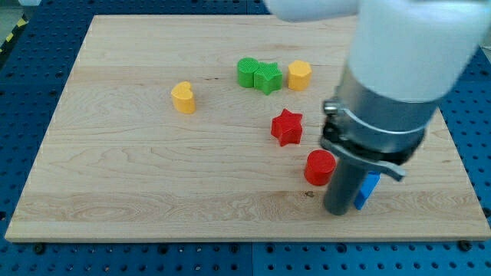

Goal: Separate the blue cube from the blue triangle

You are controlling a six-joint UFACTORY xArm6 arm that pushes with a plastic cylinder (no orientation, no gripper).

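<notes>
**One blue piece showing, the rest hidden behind the rod**

Camera view: you have only a sliver of blue to work from. A blue block [369, 189] shows just to the view's right of the dark rod, near the counter's [115, 192] bottom right area, and the rod and the arm's big grey body cover most of it. You cannot tell from here whether that sliver is the blue cube, the blue triangle, or both pressed together; its shape is too hidden to call. My tip [337, 211] sits touching or just beside that blue piece on its left, with the red cylinder [320, 167] just beside the rod on the view's left. There are no jaws on this rig, only the rod, so nothing is open, shut or held.

Further off, well apart from the work: a red star [288, 127] above the cylinder, a green pair [258, 75] with a yellow block [299, 75] near the view's top, and another yellow block [184, 98] alone to the left.

On handling, judge these as light, stiff, small blocks that slide readily on smooth wood and will spin if you catch a corner. Nothing can be gripped, so push on the middle of a flat face. The red cylinder would likely roll aside or get dragged along if you brush it, so steer clear.
</notes>
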